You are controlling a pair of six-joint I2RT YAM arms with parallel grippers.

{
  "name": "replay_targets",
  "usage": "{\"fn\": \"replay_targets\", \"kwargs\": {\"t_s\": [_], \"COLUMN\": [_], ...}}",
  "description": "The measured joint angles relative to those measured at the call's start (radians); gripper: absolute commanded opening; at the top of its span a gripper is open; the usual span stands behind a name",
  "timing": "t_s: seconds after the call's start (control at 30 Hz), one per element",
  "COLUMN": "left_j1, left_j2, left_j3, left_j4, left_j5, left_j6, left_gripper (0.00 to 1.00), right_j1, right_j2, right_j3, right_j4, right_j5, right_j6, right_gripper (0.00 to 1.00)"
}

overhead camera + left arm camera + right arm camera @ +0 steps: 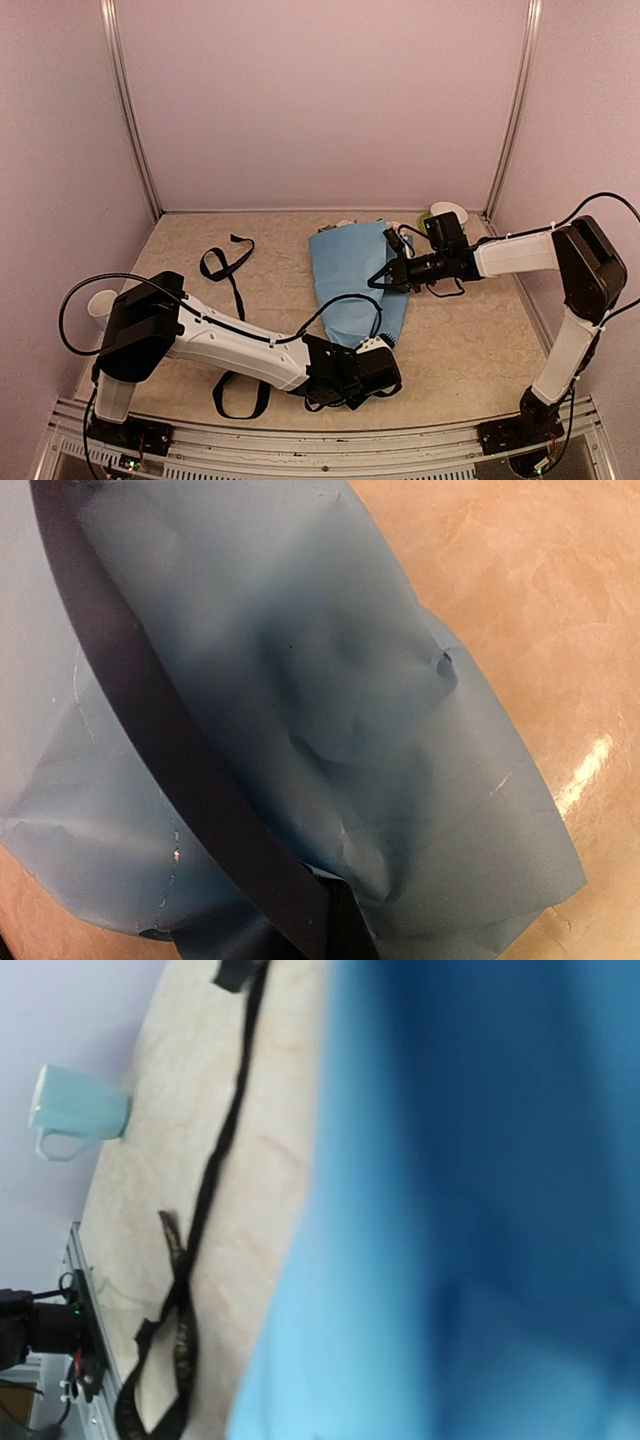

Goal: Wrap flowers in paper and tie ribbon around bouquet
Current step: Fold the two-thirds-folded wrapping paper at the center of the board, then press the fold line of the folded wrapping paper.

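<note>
The paper lies mid-table as a light blue wrapped bundle, long axis running near to far. Its far end reaches close to the back wall. Pale bits at that far end are probably the flowers, though they are too small to confirm.

The left wrist view shows the paper creased and raised, with the left arm's black cable crossing in front of it down to the bottom of the frame. The left gripper sits at the bundle's near end, jaws together, apparently pinching the paper there. The right gripper lies against the bundle's right edge. Its fingers are closed to a point, and whether they catch any paper cannot be told. Its camera is partly filled with blurred blue.

Obstructions:
- The left arm's black cable arcs over the bundle's near half.
- The ribbon lies left of the paper and apart from it, looped at the far end. It passes under the left arm and loops again at the near edge.
- A mug stands at the left wall, partly hidden by the left arm.
- A white round object sits at the far right corner, behind the right wrist.

The bare table offers room to the right of the bundle, and also between the bundle and the ribbon.
</note>
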Motion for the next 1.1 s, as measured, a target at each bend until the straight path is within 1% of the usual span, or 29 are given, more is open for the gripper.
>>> {"fn": "replay_targets", "kwargs": {"t_s": [0.07, 0.1, 0.2, 0.23, 0.37, 0.5, 0.6, 0.73, 0.77, 0.8, 0.83, 0.87, 0.9, 0.93, 0.97, 1.0, 1.1], "left_j1": [0.000, 0.000, 0.000, 0.002, 0.007, 0.004, -0.003, -0.008, -0.008, -0.006, -0.003, 0.006, 0.020, 0.043, 0.072, 0.099, 0.169], "left_j2": [0.000, 0.000, 0.000, 0.000, -0.011, -0.048, -0.114, -0.239, -0.281, -0.321, -0.364, -0.403, -0.433, -0.447, -0.446, -0.433, -0.328], "left_j3": [0.000, 0.000, 0.000, 0.000, 0.000, -0.014, -0.053, -0.111, -0.130, -0.150, -0.175, -0.200, -0.220, -0.233, -0.236, -0.233, -0.198], "left_j4": [0.000, 0.000, -0.002, -0.004, -0.014, -0.005, 0.029, 0.108, 0.134, 0.164, 0.200, 0.234, 0.264, 0.286, 0.296, 0.299, 0.281], "left_j5": [0.000, 0.000, -0.002, -0.004, -0.007, 0.045, 0.129, 0.264, 0.301, 0.335, 0.367, 0.397, 0.421, 0.436, 0.444, 0.443, 0.398], "left_j6": [0.000, 0.000, 0.004, 0.001, 0.013, 0.050, 0.098, 0.160, 0.174, 0.184, 0.190, 0.192, 0.183, 0.172, 0.159, 0.148, 0.142], "left_gripper": [0.05, 0.09, 0.25, 0.32, 0.50, 0.54, 0.55, 0.56, 0.55, 0.52, 0.45, 0.35, 0.24, 0.15, 0.11, 0.09, 0.08], "right_j1": [-0.016, -0.021, -0.031, -0.034, -0.068, -0.100, -0.106, -0.106, -0.106, -0.106, -0.106, -0.106, -0.106, -0.106, -0.106, -0.106, -0.106], "right_j2": [0.000, 0.000, 0.000, 0.000, 0.037, 0.122, 0.171, 0.188, 0.188, 0.188, 0.188, 0.188, 0.188, 0.188, 0.188, 0.188, 0.188], "right_j3": [-0.015, -0.020, -0.021, -0.021, -0.027, -0.051, -0.057, -0.059, -0.059, -0.059, -0.059, -0.059, -0.059, -0.059, -0.059, -0.059, -0.059], "right_j4": [-0.004, -0.003, 0.009, 0.014, 0.042, 0.090, 0.115, 0.144, 0.151, 0.155, 0.157, 0.158, 0.160, 0.162, 0.165, 0.167, 0.171], "right_j5": [-0.010, -0.017, -0.026, -0.025, -0.037, -0.045, -0.047, -0.048, -0.049, -0.049, -0.049, -0.049, -0.050, -0.050, -0.050, -0.050, -0.051], "right_j6": [-0.009, -0.013, -0.036, -0.046, -0.076, -0.087, -0.088, -0.088, -0.088, -0.088, -0.088, -0.088, -0.088, -0.088, -0.088, -0.088, -0.088], "right_gripper": [0.00, 0.00, 0.00, 0.00, 0.00, 0.00, 0.00, 0.00, 0.00, 0.00, 0.00, 0.00, 0.00, 0.00, 0.00, 0.00, 0.00]}}
